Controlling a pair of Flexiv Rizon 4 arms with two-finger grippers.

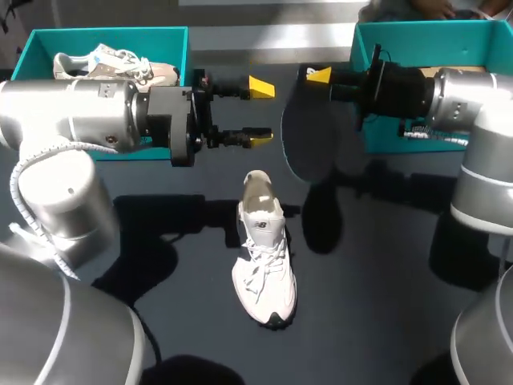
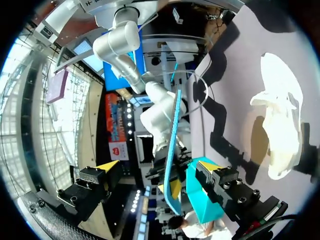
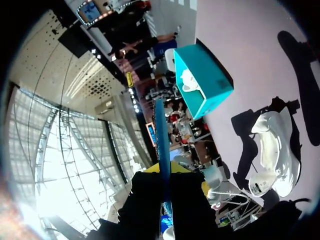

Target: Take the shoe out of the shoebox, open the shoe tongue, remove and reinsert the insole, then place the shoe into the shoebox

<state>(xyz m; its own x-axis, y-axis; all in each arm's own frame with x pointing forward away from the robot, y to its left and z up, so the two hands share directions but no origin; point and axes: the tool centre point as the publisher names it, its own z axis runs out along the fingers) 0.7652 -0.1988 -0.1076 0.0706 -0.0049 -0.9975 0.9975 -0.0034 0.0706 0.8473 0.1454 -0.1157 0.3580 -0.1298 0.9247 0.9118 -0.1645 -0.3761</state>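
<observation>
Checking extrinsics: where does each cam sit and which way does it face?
Head: above and behind, looking down on the table; both arms show, left gripper open, right gripper holding the insole.
Left wrist: on the left arm, looking out between its open fingers at the insole, seen edge-on; own yellow tips show.
Right wrist: on the right arm, looking along the clamped insole; own fingers show.
Shared: all three see the white shoe on the table.
</observation>
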